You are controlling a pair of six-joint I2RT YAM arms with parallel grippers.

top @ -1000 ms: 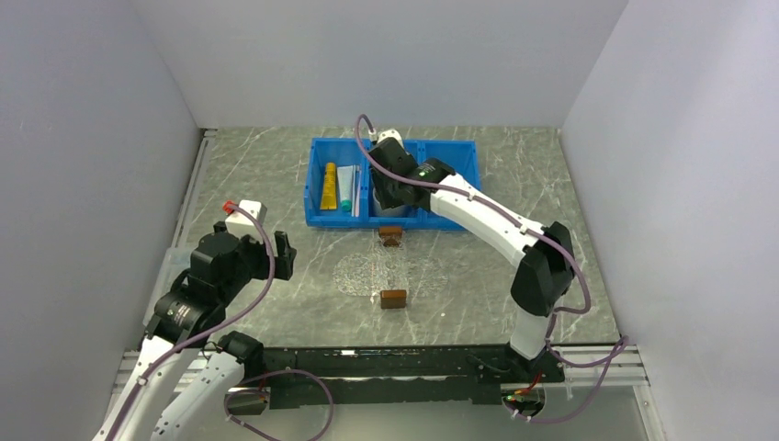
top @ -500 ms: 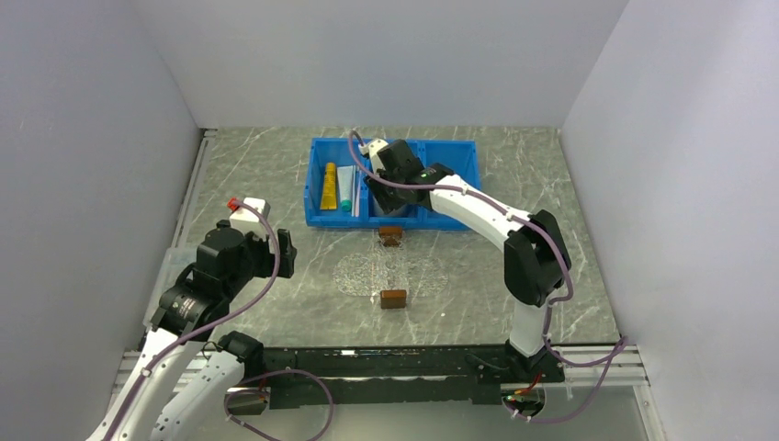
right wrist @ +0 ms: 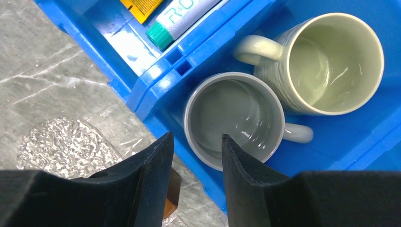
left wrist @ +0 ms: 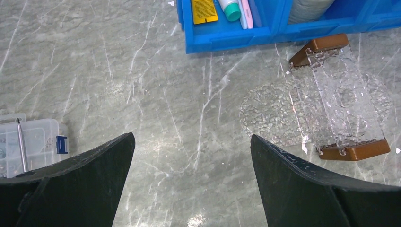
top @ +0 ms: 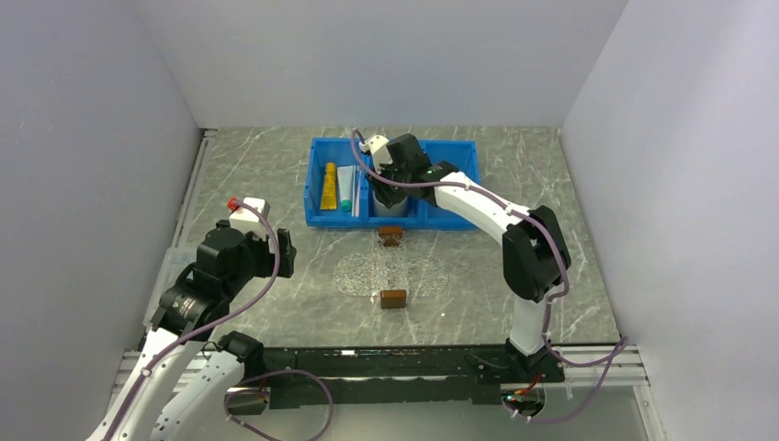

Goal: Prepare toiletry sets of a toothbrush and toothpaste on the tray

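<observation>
- Toothpaste untouched: we find the right gripper [right wrist: 196, 139] empty, its jaws apart astride the grey mug's [right wrist: 236, 118] rim.
- Left gripper [left wrist: 190, 137] is spread wide and empty over the table [left wrist: 142, 94].
- White toothpaste [right wrist: 182, 21], yellow toothpaste [right wrist: 142, 5] and the toothbrush [left wrist: 248, 8] lie in the blue bin's [right wrist: 142, 80] end compartment; the tray [left wrist: 340, 94] is bare.
- We judge the next move: shift across and grasp one tube.
- Legible: "R·O" only.

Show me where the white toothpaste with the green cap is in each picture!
Top external: the white toothpaste lies in the left compartment of the blue bin, above the picture's middle.
Left wrist: at the top edge, only its green-capped end shows.
Right wrist: at the top, left of the middle, cap pointing down-left.
Shared landmark: the blue bin, whose wall shows in the wrist views too.
</observation>
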